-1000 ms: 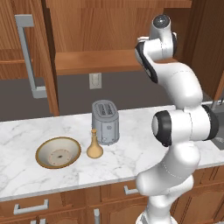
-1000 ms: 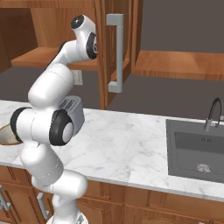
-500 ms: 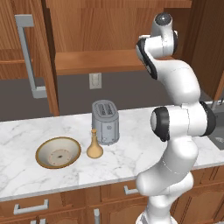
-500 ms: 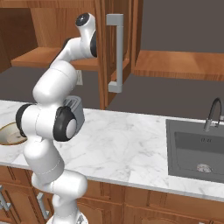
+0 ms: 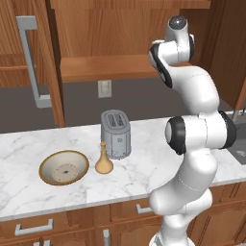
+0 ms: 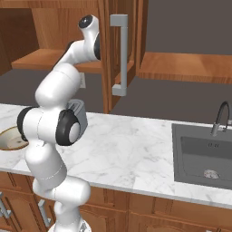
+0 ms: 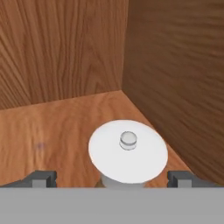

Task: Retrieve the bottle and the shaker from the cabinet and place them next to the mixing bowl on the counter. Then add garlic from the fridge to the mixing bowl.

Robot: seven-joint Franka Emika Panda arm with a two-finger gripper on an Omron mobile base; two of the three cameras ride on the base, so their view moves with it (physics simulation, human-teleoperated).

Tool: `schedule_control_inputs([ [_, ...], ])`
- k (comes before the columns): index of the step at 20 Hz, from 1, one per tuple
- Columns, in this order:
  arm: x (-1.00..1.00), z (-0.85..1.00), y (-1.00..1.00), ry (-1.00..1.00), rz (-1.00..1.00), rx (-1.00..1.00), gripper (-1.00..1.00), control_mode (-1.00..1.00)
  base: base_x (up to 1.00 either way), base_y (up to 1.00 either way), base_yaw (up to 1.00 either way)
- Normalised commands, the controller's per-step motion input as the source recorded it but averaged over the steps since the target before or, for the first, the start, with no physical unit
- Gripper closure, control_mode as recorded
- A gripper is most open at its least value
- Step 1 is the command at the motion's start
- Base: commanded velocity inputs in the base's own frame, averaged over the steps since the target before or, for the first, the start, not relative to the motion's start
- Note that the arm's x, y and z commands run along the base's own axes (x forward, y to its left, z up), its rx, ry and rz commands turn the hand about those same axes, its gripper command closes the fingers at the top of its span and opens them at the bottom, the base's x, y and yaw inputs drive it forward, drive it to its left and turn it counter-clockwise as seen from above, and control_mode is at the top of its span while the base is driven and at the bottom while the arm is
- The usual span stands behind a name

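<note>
- In the hand view the gripper (image 7: 112, 177) stands wide, one dark fingertip (image 7: 41, 178) at each side of the shaker (image 7: 127, 151), neither touching it and nothing held.
- The shaker is seen from above: a white round top with a small clear knob at its middle, and a paler body just showing below the disc.
- It stands on the wooden shelf (image 7: 57, 131) of the cabinet, near the back right corner, where the back wall and the side wall meet.
- In the left base view the arm (image 5: 194, 129) rises from the lower right and reaches up into the open cabinet (image 5: 120, 33) above the worktop (image 5: 144, 168).
- The bottle (image 5: 104, 159), tan with a thin neck and a round base, stands upright on the worktop, between the mixing bowl (image 5: 64, 167) and the toaster (image 5: 116, 134), just in front of the toaster.
- The mixing bowl, pale inside with a brown rim, lies toward the left of the worktop, near the bottle but not touching it.
- The cabinet door (image 5: 29, 57) hangs open at the left, with its long grey handle (image 5: 32, 62) upright.
- In the right base view the sink (image 6: 208, 156) is sunk into the right end of the worktop, with the tap (image 6: 219, 118) behind it, well apart from the arm.
</note>
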Motion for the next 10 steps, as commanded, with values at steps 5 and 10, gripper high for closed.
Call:
schedule_control_inputs([
  [5, 0.00, -0.02, -0.13, 0.00, 0.00, -0.04, -1.00, -1.00, 0.00, 0.00, 0.00],
  [10, 0.00, 0.00, 0.00, 0.00, 0.00, 0.00, 1.00, -1.00, 0.00, 0.00, 0.00],
])
